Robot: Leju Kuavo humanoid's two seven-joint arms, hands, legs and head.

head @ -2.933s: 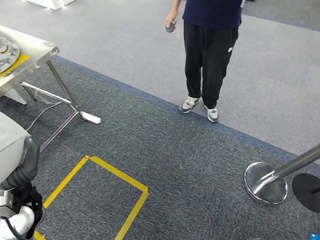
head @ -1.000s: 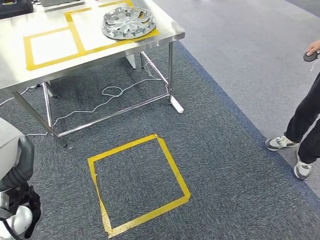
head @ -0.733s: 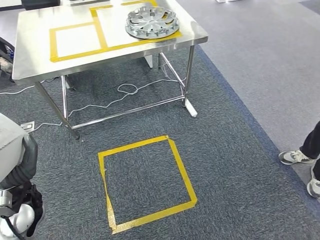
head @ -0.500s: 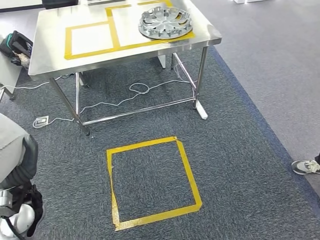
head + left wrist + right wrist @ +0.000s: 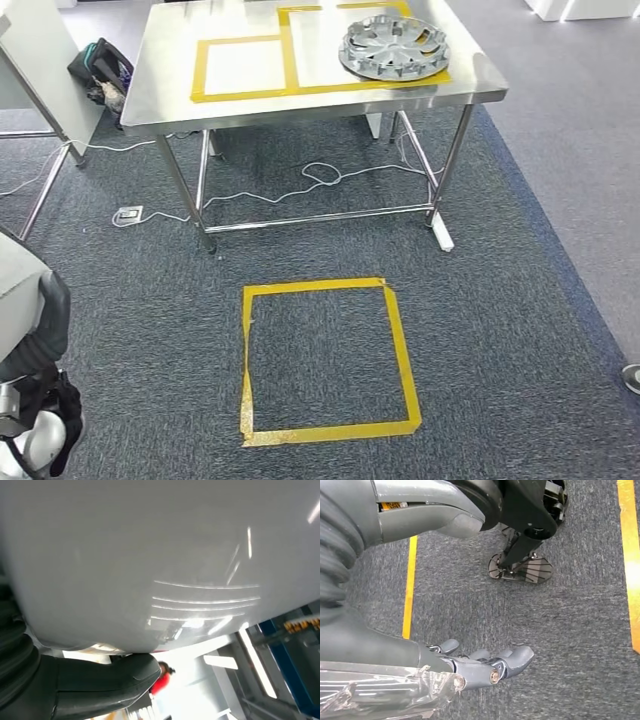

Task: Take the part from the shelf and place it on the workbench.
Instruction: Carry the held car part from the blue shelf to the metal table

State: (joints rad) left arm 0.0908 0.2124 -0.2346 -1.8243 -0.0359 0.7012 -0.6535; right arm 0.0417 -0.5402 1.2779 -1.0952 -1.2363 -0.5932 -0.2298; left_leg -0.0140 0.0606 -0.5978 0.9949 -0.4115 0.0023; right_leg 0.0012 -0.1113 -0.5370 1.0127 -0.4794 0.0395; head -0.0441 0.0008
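A large, smooth pale grey part (image 5: 151, 555) lies close against my left hand (image 5: 109, 677), whose thumb presses its underside. In the head view the part's edge (image 5: 13, 290) shows at the lower left, above my left wrist cover (image 5: 44, 335). My right hand (image 5: 482, 667) hangs over the carpet with fingers stretched out and holds nothing. The steel workbench (image 5: 170, 95) stands ahead. It carries two yellow-taped squares, and a silver hubcap (image 5: 394, 45) lies in the right one.
A yellow tape square (image 5: 324, 360) marks the carpet in front of the workbench. Cables and a socket box (image 5: 128, 214) lie under it. A black bag (image 5: 102, 65) and a white panel (image 5: 34, 55) stand at the left. A shoe tip (image 5: 632, 377) shows at the right edge.
The camera has turned: the workbench and floor square have slid toward the picture's middle, and the standing person has passed out at the right. My left arm keeps its place.
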